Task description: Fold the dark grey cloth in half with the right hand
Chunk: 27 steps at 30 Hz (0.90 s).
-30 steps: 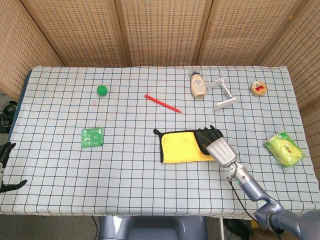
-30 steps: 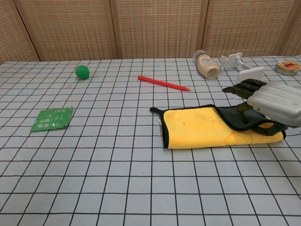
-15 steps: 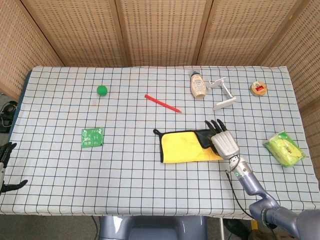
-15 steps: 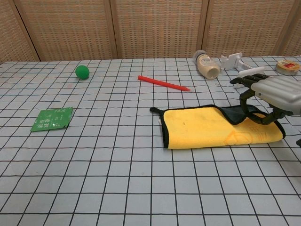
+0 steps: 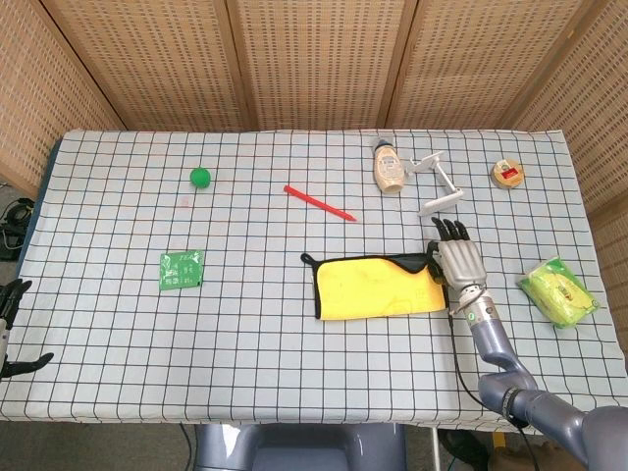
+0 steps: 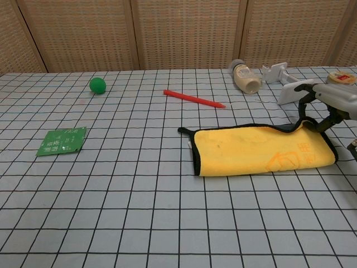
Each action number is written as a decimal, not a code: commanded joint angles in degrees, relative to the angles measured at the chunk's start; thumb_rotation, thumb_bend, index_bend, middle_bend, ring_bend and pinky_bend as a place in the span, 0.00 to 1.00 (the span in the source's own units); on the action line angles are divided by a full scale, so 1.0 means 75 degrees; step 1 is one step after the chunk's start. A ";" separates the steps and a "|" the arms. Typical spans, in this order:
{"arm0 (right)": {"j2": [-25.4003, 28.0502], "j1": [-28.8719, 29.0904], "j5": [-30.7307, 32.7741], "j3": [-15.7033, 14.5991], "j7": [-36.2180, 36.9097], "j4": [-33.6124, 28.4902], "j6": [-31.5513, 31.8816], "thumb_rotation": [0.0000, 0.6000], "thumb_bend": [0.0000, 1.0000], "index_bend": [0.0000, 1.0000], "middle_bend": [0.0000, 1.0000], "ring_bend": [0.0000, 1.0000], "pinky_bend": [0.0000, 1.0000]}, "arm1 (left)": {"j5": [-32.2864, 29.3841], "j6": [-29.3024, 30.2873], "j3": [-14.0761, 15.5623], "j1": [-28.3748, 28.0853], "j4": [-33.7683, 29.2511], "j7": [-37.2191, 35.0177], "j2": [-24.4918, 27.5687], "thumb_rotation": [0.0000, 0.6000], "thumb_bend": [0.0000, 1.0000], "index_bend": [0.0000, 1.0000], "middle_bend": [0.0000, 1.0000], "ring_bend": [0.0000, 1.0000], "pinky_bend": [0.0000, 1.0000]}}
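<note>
The left hand [image 5: 12, 299] shows only at the far left edge of the head view, off the table: dark fingers spread apart, holding nothing.

The table [image 5: 118, 334] is covered with a pale cloth printed in a dark square grid.

A flat green sachet [image 5: 182, 269] with white printing lies toward the left side. Farther back, a small, smooth, round green ball [image 5: 200, 177] stands well apart from it.

A slim red pen-like stick [image 5: 319, 202] lies at an angle near the centre back.

The cloth [image 6: 262, 149] lies in front of the stick, right of centre. It is a soft rectangle with its yellow face up, bound in a dark grey edge. A small dark loop sticks out at its rear left corner. An orange mark is printed near its right end. The dark grey side shows only as a narrow strip along the rear right edge. The cloth lies flat on the table except at its raised rear right corner.

A beige bottle [image 5: 389, 167] lies on its side at the back, cap end away from the camera. Just right of it stands a white plastic stand [image 5: 439, 183] with a flat plate and a thin arm.

The right hand [image 5: 459, 263] is at the right end of the cloth, silver back plate up and dark fingers pointing toward the back of the table. In the chest view its fingers [image 6: 305, 109] curve down at the raised rear right corner of the cloth; whether they pinch it cannot be told.

A small round tin [image 5: 506, 174] with a tan lid sits at the back right. A crinkled yellow-green packet [image 5: 557, 291] lies near the right edge.
</note>
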 commanded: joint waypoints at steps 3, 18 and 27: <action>-0.0058 0.0039 0.0196 0.0068 0.0078 0.0238 -0.0304 1.00 0.50 0.26 0.06 0.00 0.10 | -0.0006 -0.0007 0.0002 -0.0009 -0.0011 0.0042 -0.0014 1.00 0.00 0.00 0.00 0.00 0.00; 0.0598 -0.0216 -0.0253 0.0159 0.0736 -0.0775 0.0579 1.00 0.13 0.08 0.00 0.00 0.02 | 0.0045 0.0044 0.0019 0.0008 -0.0057 0.0051 -0.0009 1.00 0.00 0.00 0.00 0.00 0.00; 0.2468 -0.1071 -0.1163 -0.0194 0.0908 -0.3408 0.1939 1.00 0.00 0.05 0.00 0.00 0.00 | 0.0292 0.0224 0.0072 0.0086 -0.0117 -0.0075 0.0062 1.00 0.00 0.00 0.00 0.00 0.00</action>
